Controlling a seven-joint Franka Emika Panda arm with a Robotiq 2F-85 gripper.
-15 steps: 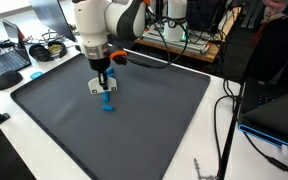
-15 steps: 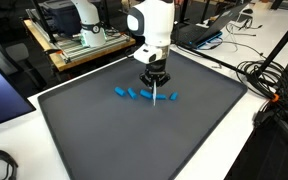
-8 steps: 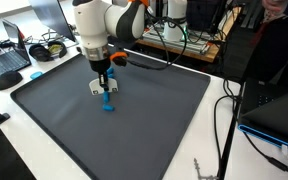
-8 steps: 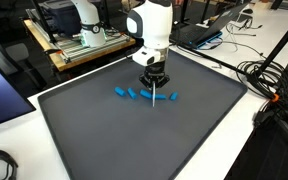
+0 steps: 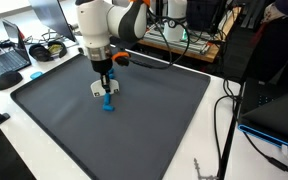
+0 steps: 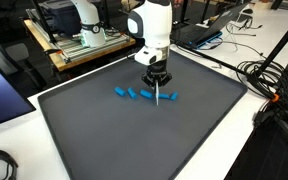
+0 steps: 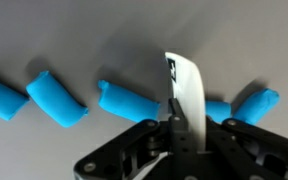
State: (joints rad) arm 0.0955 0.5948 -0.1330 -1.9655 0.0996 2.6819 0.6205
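My gripper is shut on a flat white blade that points down at a row of several short blue pieces on a dark grey mat. In the wrist view the blade's tip covers the row between the middle piece and the piece on the right; two more pieces lie to the left. In both exterior views the gripper hangs upright just above the row, with the blade reaching down to the pieces.
The mat lies on a white table. A laptop and cables sit beyond one edge, and cables run beside another. Past the far edge stands a wooden bench with equipment; cables trail at the side.
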